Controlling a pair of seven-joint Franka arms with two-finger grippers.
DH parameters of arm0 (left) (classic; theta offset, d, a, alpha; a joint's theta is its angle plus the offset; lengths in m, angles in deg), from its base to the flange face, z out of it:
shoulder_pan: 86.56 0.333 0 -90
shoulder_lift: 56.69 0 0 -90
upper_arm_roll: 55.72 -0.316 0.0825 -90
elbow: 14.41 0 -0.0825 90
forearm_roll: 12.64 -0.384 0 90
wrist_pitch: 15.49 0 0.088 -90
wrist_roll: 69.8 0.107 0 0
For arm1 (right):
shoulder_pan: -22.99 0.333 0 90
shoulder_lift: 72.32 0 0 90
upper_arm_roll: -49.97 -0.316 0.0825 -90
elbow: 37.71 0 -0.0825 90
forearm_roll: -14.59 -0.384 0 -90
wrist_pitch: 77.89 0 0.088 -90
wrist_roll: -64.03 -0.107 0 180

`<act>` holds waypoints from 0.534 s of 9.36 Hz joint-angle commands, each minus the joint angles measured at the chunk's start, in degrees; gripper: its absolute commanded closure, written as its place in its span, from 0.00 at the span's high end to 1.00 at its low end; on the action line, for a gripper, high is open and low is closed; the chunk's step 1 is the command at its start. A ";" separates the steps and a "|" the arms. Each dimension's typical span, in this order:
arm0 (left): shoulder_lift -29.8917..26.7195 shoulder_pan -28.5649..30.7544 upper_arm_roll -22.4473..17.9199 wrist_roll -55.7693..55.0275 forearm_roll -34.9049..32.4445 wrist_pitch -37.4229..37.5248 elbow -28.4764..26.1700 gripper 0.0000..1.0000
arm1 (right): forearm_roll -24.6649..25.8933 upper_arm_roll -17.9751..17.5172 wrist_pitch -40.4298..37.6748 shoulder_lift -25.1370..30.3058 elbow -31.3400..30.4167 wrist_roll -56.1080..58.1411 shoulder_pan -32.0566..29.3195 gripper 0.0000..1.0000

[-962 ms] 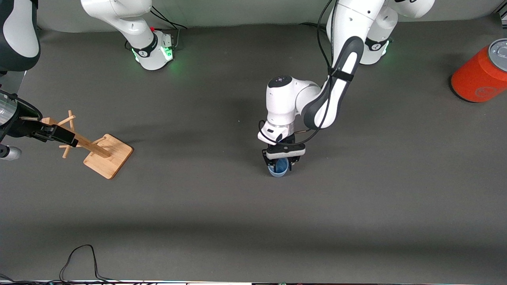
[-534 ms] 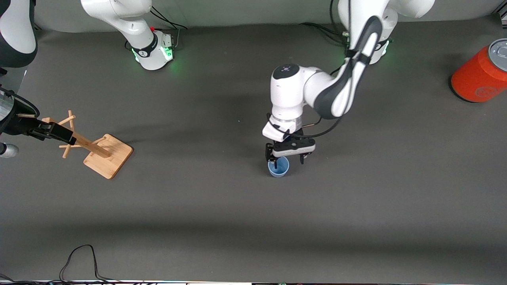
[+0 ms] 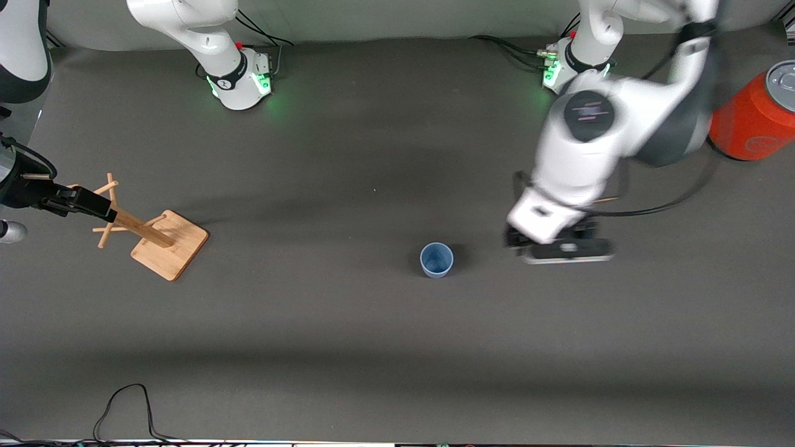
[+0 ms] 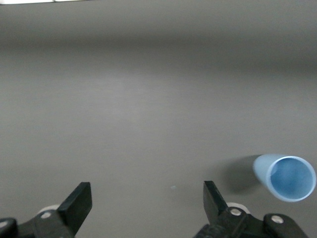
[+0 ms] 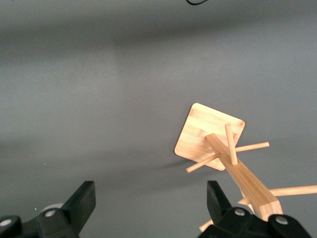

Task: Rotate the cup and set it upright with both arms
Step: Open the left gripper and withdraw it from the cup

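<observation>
The cup stands upright, mouth up, mid-table. My left gripper hangs released beside it; my right gripper, also released, waits over the wooden rack. Retreat without brushing the cup.

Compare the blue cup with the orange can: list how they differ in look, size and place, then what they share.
Colour: the cup is light blue; the orange can is orange-red with a grey lid.
Size: the cup is much smaller than the can.
Top: the cup's mouth is open and it looks empty; the can is closed.
Place: the cup stands mid-table, nearer the front camera; the can sits at the left arm's end.
Shared: both are round containers standing on the table, neither held.
</observation>
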 commanded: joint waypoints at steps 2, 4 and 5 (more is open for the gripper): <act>-9.55 8.39 0.92 9.18 2.82 2.64 -7.12 1.00 | -1.53 0.55 -0.25 1.08 -0.73 2.68 -0.02 1.00; -12.63 12.70 -0.21 15.34 5.01 6.85 -7.12 1.00 | -1.79 2.29 0.62 1.00 -0.91 5.57 -0.20 1.00; -13.52 11.94 -4.40 16.32 5.11 9.40 -7.04 1.00 | -4.23 3.01 0.89 1.43 -0.91 10.10 -0.11 1.00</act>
